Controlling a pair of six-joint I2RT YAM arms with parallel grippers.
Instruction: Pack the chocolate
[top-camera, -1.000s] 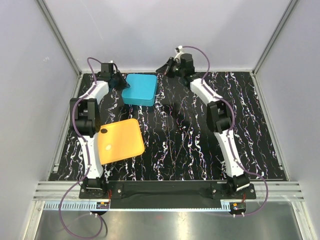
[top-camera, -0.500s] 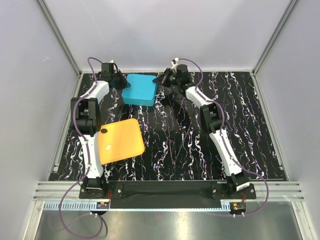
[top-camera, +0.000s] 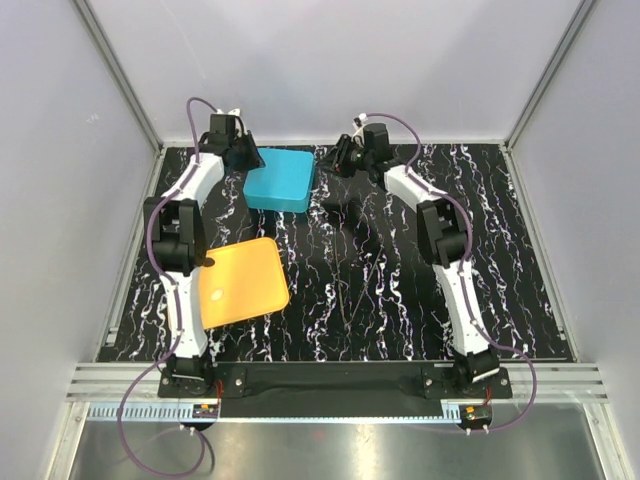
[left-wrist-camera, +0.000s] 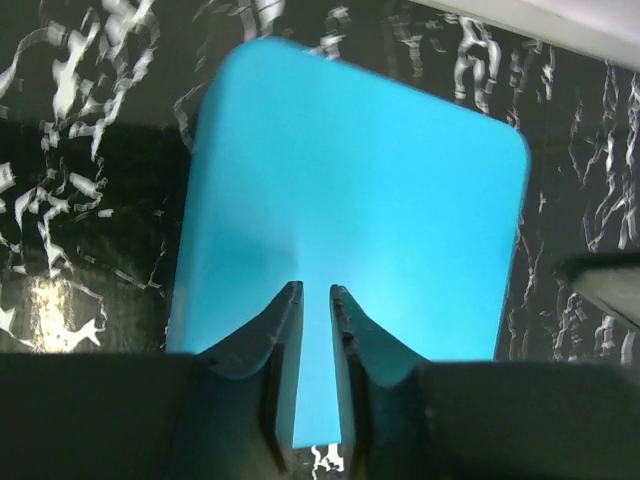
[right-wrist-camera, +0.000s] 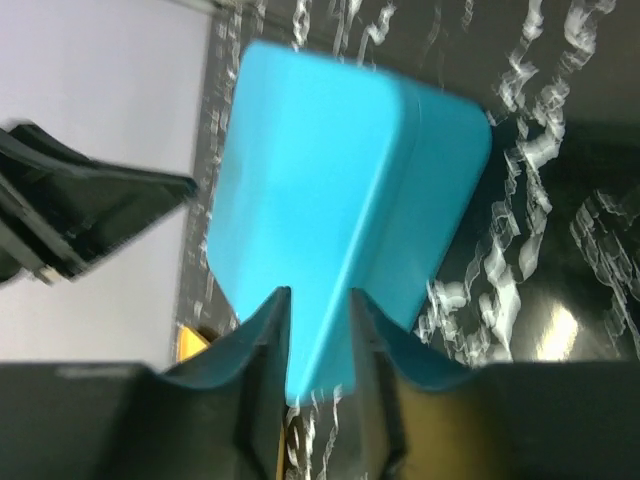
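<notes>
Teal and closed, the box (top-camera: 280, 180) sits at the far left-centre of the black marbled table (top-camera: 420, 300) in the top view. The orange tray (top-camera: 245, 285) lies nearer the bases, apart from the box, with its left edge under the left arm (top-camera: 185, 290). The left gripper (top-camera: 248, 158) is at the box's far left corner. The right gripper (top-camera: 335, 162) is just off the box's right side, pointing at it. The chocolate can't be located, as no piece shows in this view.

Left wrist: the fingers (left-wrist-camera: 280, 330) are a narrow slit apart. The box's plain teal top shows through the slit and nothing is clamped between them. The tips hang over the box's near edge, and contact can't be told. A dark tip of the right gripper pokes in at the frame's right edge, beside the box.

Right wrist: the frame is blurred. The fingers (right-wrist-camera: 262, 330) stand somewhat wider apart than the left's, with a rounded edge of the box lined up in the gap and nothing gripped. The left gripper shows as a dark shape on the far side of the box. A sliver of the orange tray shows just left of the fingers. The chocolate can't be placed from either wrist view.
</notes>
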